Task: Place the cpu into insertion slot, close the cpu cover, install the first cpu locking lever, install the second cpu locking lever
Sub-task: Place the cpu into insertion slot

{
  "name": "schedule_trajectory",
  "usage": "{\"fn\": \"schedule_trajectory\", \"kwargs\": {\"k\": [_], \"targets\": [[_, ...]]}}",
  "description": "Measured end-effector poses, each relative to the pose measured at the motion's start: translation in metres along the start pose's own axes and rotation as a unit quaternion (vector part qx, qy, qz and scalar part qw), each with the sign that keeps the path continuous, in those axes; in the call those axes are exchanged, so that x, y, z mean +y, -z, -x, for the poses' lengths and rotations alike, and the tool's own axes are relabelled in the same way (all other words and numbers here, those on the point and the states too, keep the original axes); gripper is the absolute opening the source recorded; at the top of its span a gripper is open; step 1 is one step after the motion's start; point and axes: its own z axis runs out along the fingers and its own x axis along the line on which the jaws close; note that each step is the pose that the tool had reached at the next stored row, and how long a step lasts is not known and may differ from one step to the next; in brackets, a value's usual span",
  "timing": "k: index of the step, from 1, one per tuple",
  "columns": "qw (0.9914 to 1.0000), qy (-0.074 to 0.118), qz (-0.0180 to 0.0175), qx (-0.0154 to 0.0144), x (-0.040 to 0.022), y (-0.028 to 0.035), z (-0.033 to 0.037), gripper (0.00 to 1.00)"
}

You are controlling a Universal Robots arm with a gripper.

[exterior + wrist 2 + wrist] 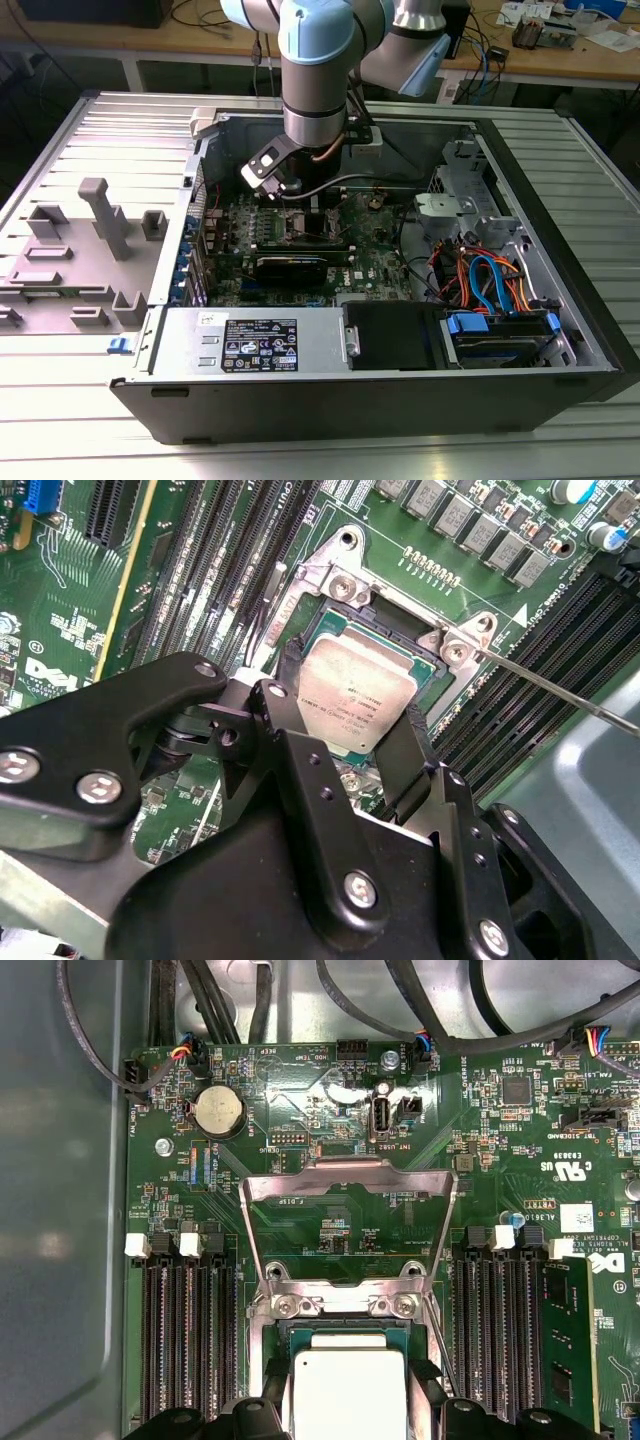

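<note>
Pincer [352,695] grips cpu [350,675] in insertion slot [395,615]; cover [350,1171] up, mem slots [185,1340] flanking.

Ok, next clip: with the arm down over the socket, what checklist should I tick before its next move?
1. cpu lying inside the insertion slot: ok.
2. cpu level in the slot: cannot tell, the tool covers part of it.
3. cpu cover closed: not ok, it stands tilted up off the slot.
4. locking lever latched: not ok, the thin rod juts out beside the slot.
5. tool let go of the cpu: cannot tell.
</note>
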Motion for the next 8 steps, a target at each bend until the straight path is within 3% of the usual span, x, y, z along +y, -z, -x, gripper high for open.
{"fn": "schedule_trajectory", "kwargs": {"k": [8], "targets": [[1.0, 0.0, 0.0, 0.0006, 0.0001, 0.0013, 0.0, 0.54]]}}
